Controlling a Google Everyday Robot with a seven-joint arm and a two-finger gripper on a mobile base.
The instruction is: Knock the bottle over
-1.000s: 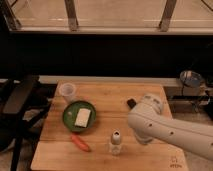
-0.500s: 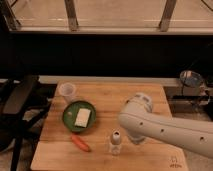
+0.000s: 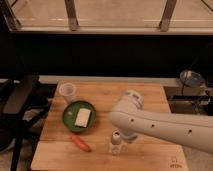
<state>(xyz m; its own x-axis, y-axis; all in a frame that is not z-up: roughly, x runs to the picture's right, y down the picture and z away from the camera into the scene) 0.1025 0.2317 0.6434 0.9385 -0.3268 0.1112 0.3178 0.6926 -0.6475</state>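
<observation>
Nearest the camera, the front right corner of the wooden board (image 3: 150,156) carries a small dark mark (image 3: 173,161), perhaps a maker's stamp, but too small to read. No other writing or label can be made out.

The bottle (image 3: 116,144) stands upright close to the board's front edge, a small clear thing with a rounded whitish cap. The gripper (image 3: 127,136) is at the low end of the white arm (image 3: 165,124), just to the right of the bottle. It lies under the arm's bulk, so I cannot tell whether it is open or closed, nor whether it touches the bottle.

To the left of the gripper, past the bottle, an orange carrot (image 3: 80,143) lies slantwise on the wood. Farther back on that side is a green plate (image 3: 70,111) with a pale rectangular block (image 3: 83,118) on it. Beyond the plate, well away from the gripper, a translucent cup (image 3: 67,91) stands near the board's back left corner.

The arm runs from the gripper out to the right edge of the view. Behind it, off the board, sits a round metal bowl (image 3: 191,78). A black frame (image 3: 20,102) stands to the left of the board, and a bright railed window (image 3: 107,12) spans the far wall.
</observation>
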